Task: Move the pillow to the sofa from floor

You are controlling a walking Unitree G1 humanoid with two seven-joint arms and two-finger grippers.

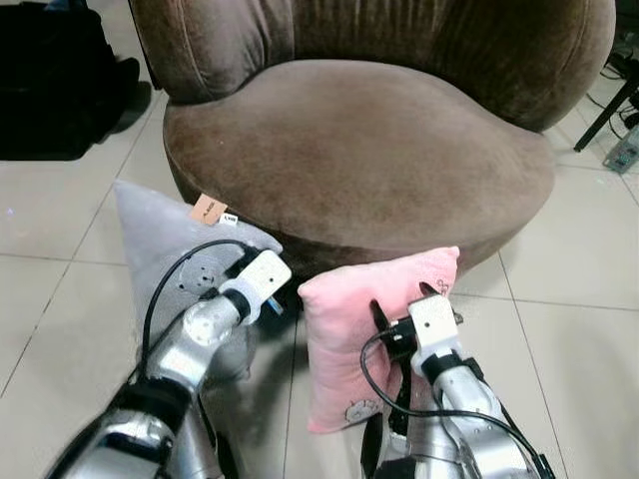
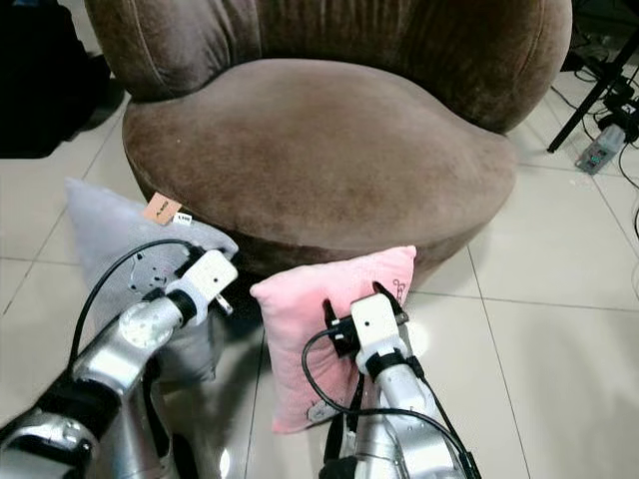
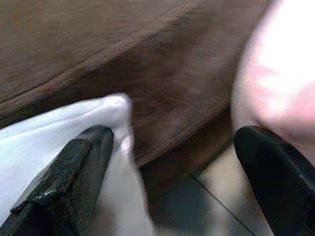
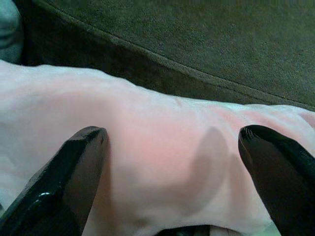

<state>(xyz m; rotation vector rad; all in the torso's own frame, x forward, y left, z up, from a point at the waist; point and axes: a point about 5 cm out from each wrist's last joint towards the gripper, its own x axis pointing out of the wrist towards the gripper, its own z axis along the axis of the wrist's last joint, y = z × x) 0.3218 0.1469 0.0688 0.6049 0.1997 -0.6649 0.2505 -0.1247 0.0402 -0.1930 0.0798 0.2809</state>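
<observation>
In your head views, the pink pillow stands on its edge on the tiled floor, leaning against the front of the brown sofa. A grey pillow stands just to its left, also against the sofa base. Your right pincer is pressed to the pink pillow's face; your left pincer sits low between the two pillows.

In your left wrist view, the left pincer's fingers are spread wide, one against the grey pillow, the other near the pink one.

In your right wrist view, the right pincer's fingers are spread wide across the pink pillow, holding nothing yet.
</observation>
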